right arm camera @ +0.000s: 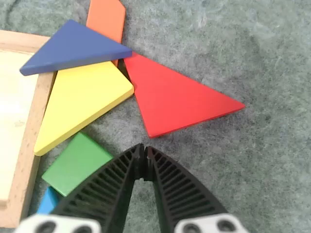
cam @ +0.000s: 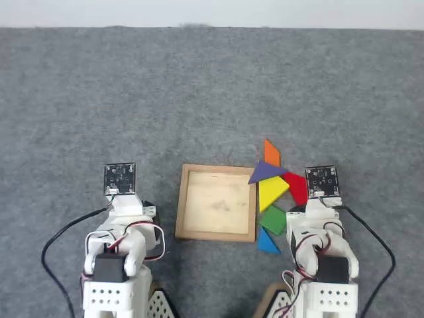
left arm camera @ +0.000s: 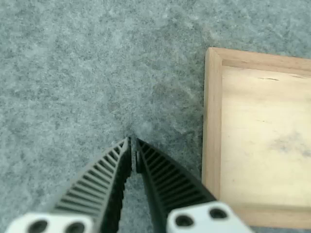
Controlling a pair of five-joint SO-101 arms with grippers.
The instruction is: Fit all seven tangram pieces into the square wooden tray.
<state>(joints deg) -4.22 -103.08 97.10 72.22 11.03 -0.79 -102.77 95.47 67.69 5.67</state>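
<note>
The square wooden tray (cam: pixel 182 202) lies between the two arms, with nothing inside it. Along its right side lie tangram pieces: an orange one (cam: pixel 271 153), a dark blue triangle (cam: pixel 265 173) overlapping the tray's corner, a yellow triangle (cam: pixel 271 191), a red triangle (cam: pixel 297 187), a green square (cam: pixel 272 218) and a light blue triangle (cam: pixel 267 241). My right gripper (right arm camera: pixel 144 151) is shut, low over the carpet just short of the red triangle (right arm camera: pixel 170 97) and beside the green square (right arm camera: pixel 75 162). My left gripper (left arm camera: pixel 132 144) is shut over bare carpet left of the tray's rim (left arm camera: pixel 211 121).
Grey carpet (cam: pixel 199 93) covers the table, open across the far half. Both arm bases (cam: pixel 119 278) stand at the near edge, with cables looping beside them.
</note>
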